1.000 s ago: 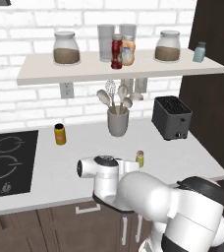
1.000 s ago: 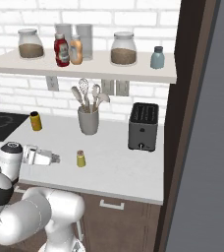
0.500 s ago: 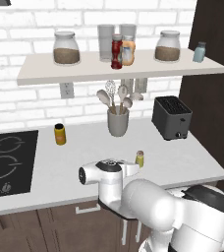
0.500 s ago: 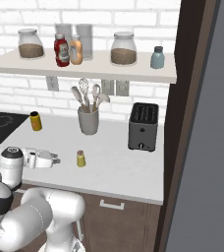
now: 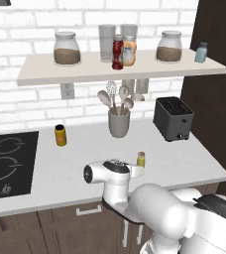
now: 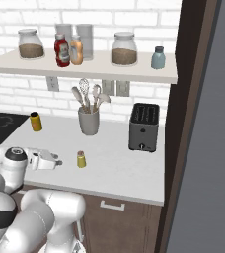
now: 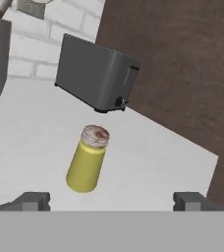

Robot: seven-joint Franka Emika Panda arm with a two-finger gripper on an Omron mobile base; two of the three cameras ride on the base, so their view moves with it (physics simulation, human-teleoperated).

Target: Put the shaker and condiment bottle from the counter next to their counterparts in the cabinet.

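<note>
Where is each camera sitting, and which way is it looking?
Left base view: behind the arm on its left, looking forward and down at the counter; white arm at lower right.
Right base view: behind on its right, same counter; arm at lower left.
Hand view: on the hand, looking along the open pincer at the shaker, its dark tips at the bottom.
Shared: both base views show the shaker, the toaster and the shelf.
</note>
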